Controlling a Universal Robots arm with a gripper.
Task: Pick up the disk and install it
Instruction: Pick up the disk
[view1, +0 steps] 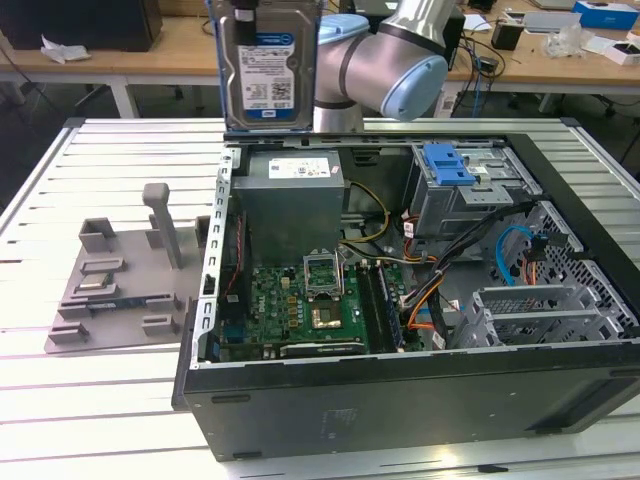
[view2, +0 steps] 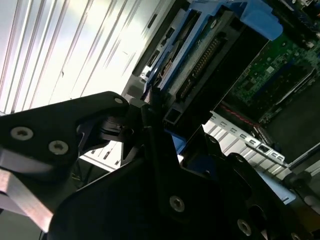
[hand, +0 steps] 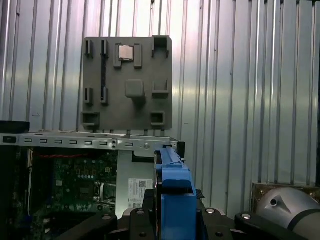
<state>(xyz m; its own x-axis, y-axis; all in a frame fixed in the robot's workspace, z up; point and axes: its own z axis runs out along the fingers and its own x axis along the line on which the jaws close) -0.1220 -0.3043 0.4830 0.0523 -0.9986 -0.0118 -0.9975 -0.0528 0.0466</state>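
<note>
Wooden desks (view1: 180, 45) strewn with boxes and cables run across the back of the room in the exterior view. In front of them a ribbed grey metal table (view1: 110, 400) carries an open black computer case (view1: 400, 410) lying on its side. The flat silver-grey disk (view1: 268, 70), with its white and blue label facing the camera, hangs upright at the upper centre of the frame. It is above the case's rear edge and clear of everything below. Behind it, towards the exterior view's right, is the silver and pale-blue robot arm (view1: 400, 60). Inside the case are a large grey power-supply box (view1: 290, 195), a green motherboard (view1: 290, 310) and a silver metal cage with a blue plastic latch (view1: 447, 165). A grey plastic fixture tray (view1: 120, 290) sits on the table at the exterior view's left, beside the case.

In the second wrist view the black gripper (view2: 155, 115) has its fingers closed narrowly on the disk (view2: 200, 55), seen edge-on with its connector row and blue plastic bracket. The motherboard (view2: 270, 70) and the bright table slats (view2: 75, 50) lie beyond.

In the first wrist view the disk's blue bracket edge (hand: 175, 185) stands clamped between the gripper's (hand: 175, 212) fingers. The fixture tray (hand: 127, 82), the table slats (hand: 225, 75), the case rim (hand: 90, 142) and the motherboard (hand: 70, 180) are in the background.
</note>
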